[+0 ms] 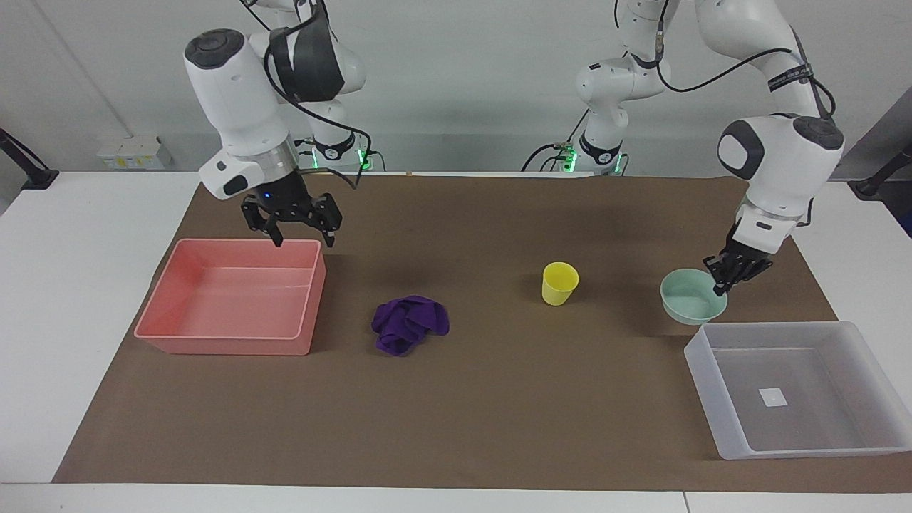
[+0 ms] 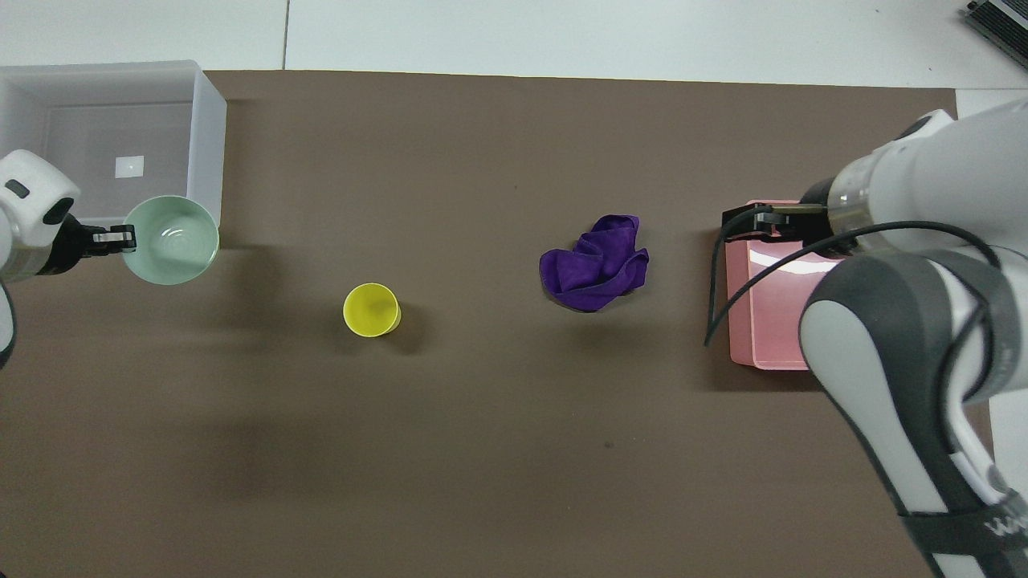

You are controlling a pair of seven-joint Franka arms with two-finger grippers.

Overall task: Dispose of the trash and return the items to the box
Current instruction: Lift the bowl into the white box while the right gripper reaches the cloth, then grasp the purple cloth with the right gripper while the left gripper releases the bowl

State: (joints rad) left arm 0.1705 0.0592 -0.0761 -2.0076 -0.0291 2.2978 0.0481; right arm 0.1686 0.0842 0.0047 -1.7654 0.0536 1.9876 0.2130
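My left gripper [image 1: 721, 279] is shut on the rim of the mint-green bowl [image 1: 691, 298] and holds it above the mat, at the corner of the translucent box [image 1: 776, 327] that is nearest the robots. In the overhead view the left gripper [image 2: 120, 238] holds the bowl [image 2: 170, 241] so that it overlaps the box's wall [image 2: 210, 136]. The yellow cup [image 1: 559, 283] [image 2: 371, 309] stands upright on the mat. The purple cloth wad [image 1: 409, 324] [image 2: 594, 262] lies mid-mat. My right gripper [image 1: 301, 235] [image 2: 743, 223] is open and empty over the pink bin's corner.
The pink bin [image 1: 228, 346] [image 2: 763, 321] sits empty at the right arm's end of the table. The box holds only its white label [image 1: 773, 397]. A brown mat [image 1: 499, 413] covers the table. The right arm's bulk hides most of the pink bin in the overhead view.
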